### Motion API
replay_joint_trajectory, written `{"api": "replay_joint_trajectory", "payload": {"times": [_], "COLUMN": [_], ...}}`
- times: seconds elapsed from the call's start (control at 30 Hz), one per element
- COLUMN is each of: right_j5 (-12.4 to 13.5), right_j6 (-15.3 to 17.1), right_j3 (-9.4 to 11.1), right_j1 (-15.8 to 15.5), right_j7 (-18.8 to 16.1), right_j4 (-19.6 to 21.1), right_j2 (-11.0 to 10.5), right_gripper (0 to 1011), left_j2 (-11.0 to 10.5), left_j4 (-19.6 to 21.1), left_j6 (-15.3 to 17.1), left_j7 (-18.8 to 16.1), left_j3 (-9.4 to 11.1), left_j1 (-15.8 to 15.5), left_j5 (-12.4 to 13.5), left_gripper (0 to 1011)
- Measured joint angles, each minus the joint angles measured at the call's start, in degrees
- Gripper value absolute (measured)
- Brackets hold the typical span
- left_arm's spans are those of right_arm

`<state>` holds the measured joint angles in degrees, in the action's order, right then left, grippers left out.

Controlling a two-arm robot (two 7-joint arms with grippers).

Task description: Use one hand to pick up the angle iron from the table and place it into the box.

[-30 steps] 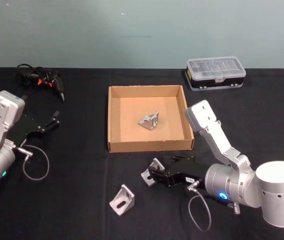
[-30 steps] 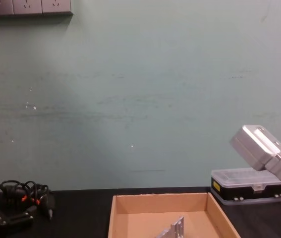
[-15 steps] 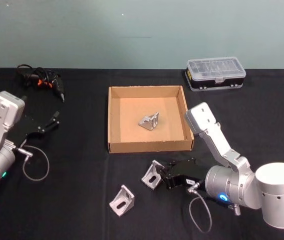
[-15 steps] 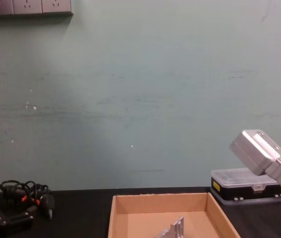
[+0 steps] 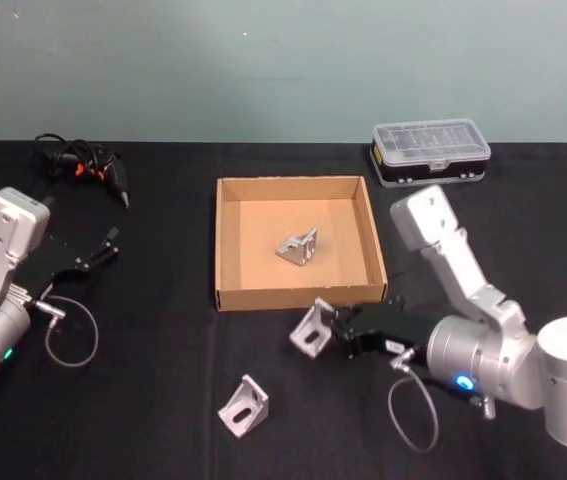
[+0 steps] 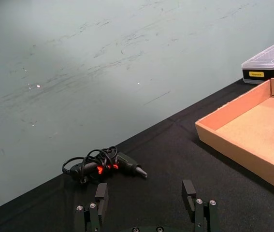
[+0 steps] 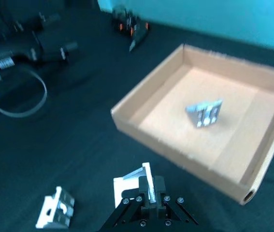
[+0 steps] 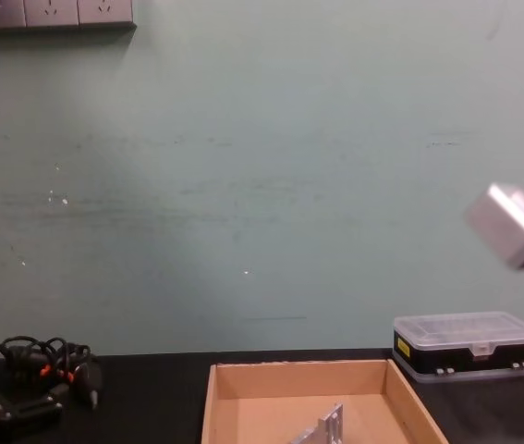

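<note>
Moved nearer the box [image 5: 293, 296] since half a second ago: right gripper [image 5: 337, 327], jaws clamped on angle iron [image 5: 312, 329], just before the front wall.
Left gripper [image 5: 103, 248]: at table [image 5: 163, 350] left, jaws apart.
Second angle iron [image 5: 243, 405]: on table, front centre.
Third angle iron [image 5: 298, 245]: inside box.

I count three pieces of angle iron [image 5: 298, 246] [image 5: 312, 329] [image 5: 244, 407], one cardboard box [image 5: 293, 296], one plastic case [image 5: 430, 150], one corded tool [image 5: 88, 165] and two grippers, the left gripper [image 5: 103, 245] and the right gripper [image 5: 335, 328].
</note>
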<state>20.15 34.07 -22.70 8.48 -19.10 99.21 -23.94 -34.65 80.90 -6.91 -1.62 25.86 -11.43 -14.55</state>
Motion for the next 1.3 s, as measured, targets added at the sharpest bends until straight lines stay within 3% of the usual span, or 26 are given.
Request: {"api": "replay_joint_trajectory", "payload": {"times": [0.23,0.43,0.63,0.77,0.97,1.3], "right_j5": [1.2,-2.2,-6.1,-7.2,-10.6,-13.7], "right_j6": [-1.4,-3.7,-4.3,-4.4,-5.3,-7.0], "right_j3": [2.4,1.5,-1.1,-2.3,-6.0,-9.3], "right_j1": [0.4,3.7,8.6,10.5,14.9,19.8], "right_j7": [0.8,2.2,2.4,2.3,1.4,0.0], "right_j4": [4.2,5.1,1.0,-1.3,-7.8,-17.3], "right_j2": [-1.1,-1.9,0.3,1.6,5.1,10.1], "right_gripper": [79,79,79,79,79,79], "left_j2": [0.0,0.0,0.0,0.0,0.0,0.0], "left_j4": [0.0,0.0,0.0,0.0,0.0,0.0], "left_j6": [0.0,0.0,0.0,0.0,0.0,0.0], "left_j7": [0.0,0.0,0.0,0.0,0.0,0.0], "left_j3": [0.0,0.0,0.0,0.0,0.0,0.0], "left_j1": [0.0,0.0,0.0,0.0,0.0,0.0], "left_j5": [0.0,0.0,0.0,0.0,0.0,0.0], "left_gripper": [1000,1000,1000,1000,1000,1000]}}
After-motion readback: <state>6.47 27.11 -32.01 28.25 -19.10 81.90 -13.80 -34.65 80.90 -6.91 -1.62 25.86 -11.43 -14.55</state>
